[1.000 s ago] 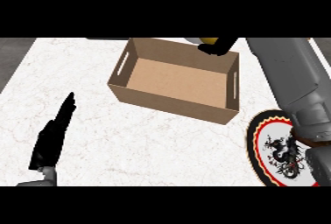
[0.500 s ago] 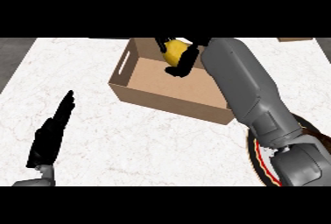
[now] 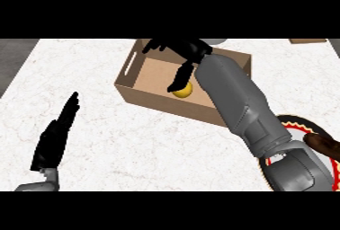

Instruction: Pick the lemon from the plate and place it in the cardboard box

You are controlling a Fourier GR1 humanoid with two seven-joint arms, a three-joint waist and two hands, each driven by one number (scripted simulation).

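While the right hand hangs over the open cardboard box, the lemon shows as a small yellow shape inside the box, low against its floor, just beneath the hand's downward-pointing fingers. Those fingers look relaxed and spread, not curled round the fruit, though one dark fingertip overlaps the lemon's upper edge, so whether they touch it cannot be told for certain. The grey right forearm runs from the lower right up across the near wall of the box. Beside that forearm, toward the robot's body, lies the patterned plate with a red and white rim, partly hidden by the arm.

Well to the left of the working hand, the left hand rests open on the white marbled counter, fingers straight and pointing away from the robot.

By the look of it, the placing step is at its end: the lemon appears delivered. The next move likely calls for lifting the right hand straight up, clear of the box walls, without nudging the fruit.
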